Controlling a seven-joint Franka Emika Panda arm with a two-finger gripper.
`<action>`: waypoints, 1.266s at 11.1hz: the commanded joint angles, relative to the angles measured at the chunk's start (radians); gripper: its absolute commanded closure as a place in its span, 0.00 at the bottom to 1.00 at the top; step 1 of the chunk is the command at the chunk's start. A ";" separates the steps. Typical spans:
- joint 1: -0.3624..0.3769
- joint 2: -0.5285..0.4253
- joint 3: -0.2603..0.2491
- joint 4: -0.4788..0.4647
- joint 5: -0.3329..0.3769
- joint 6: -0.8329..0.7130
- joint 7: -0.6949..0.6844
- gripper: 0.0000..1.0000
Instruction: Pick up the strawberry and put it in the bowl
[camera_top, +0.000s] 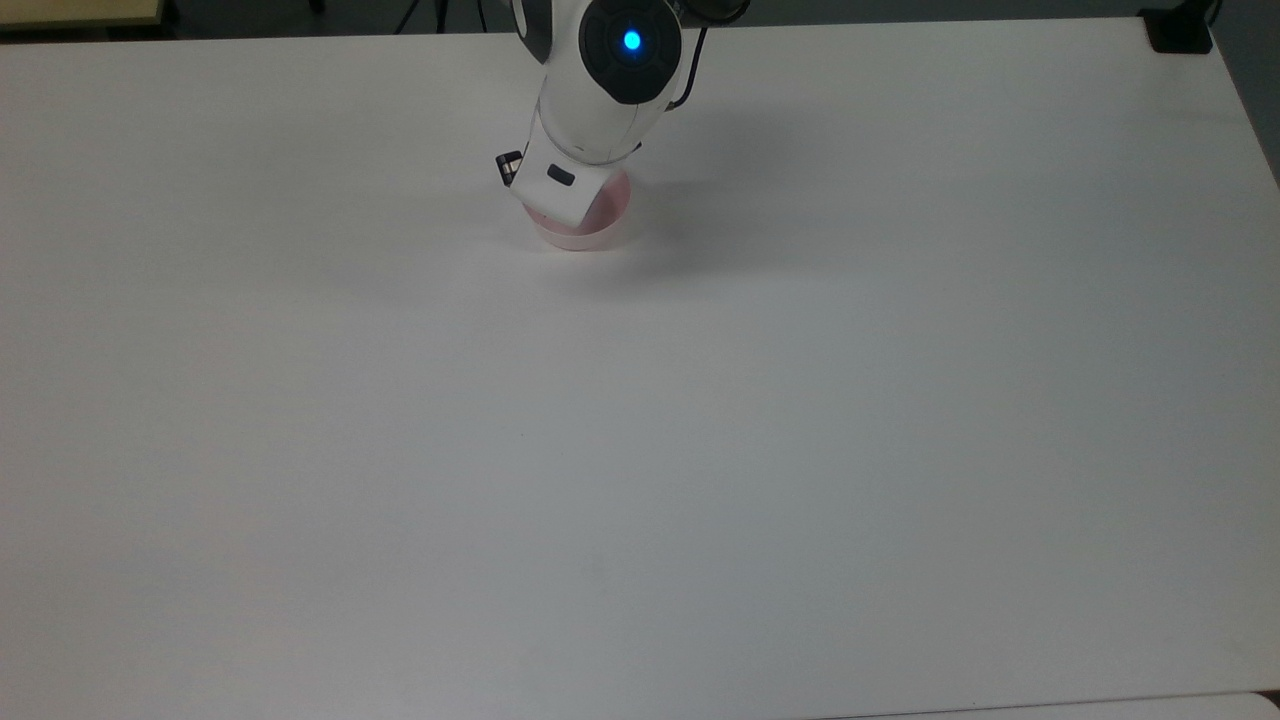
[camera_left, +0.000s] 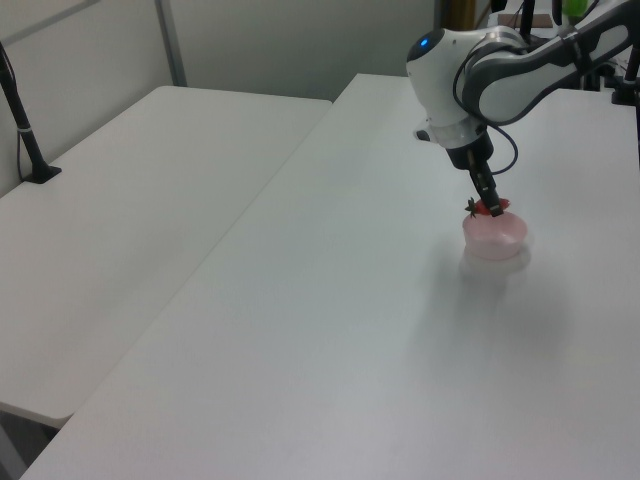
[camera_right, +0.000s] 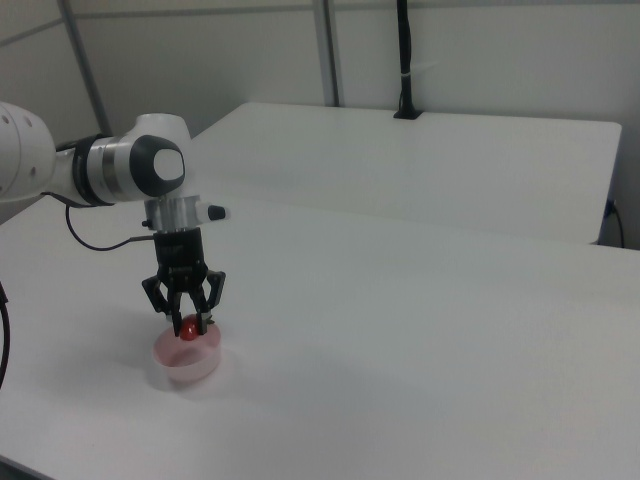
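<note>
Hanging just over the bowl (camera_right: 186, 362), the tool (camera_right: 186, 322) has its two dark fingers (camera_right: 205, 300) closed around the strawberry (camera_right: 187, 327), which sits between the fingertips at about the height of the bowl's rim. In the left view the strawberry (camera_left: 489, 208) is above the far edge of the bowl (camera_left: 495, 238), with its small green leaves pointing to the left view's left, and the tool (camera_left: 490, 204) comes down to it at a slant. I count one strawberry, one bowl and one tool. The bowl is pale pink and stands on the white worktop (camera_right: 420, 340). In the top view the white arm (camera_top: 600, 90) covers most of the bowl (camera_top: 600, 232), so only the near part of its wall is visible. A second white worktop (camera_left: 130, 200) stands beside the first one, well apart from the bowl.
</note>
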 joint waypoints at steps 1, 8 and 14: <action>0.003 -0.041 0.003 -0.079 -0.004 -0.016 -0.006 0.77; -0.009 -0.062 0.004 0.008 0.014 -0.019 0.010 0.00; -0.040 -0.258 -0.080 0.133 0.145 -0.036 0.318 0.00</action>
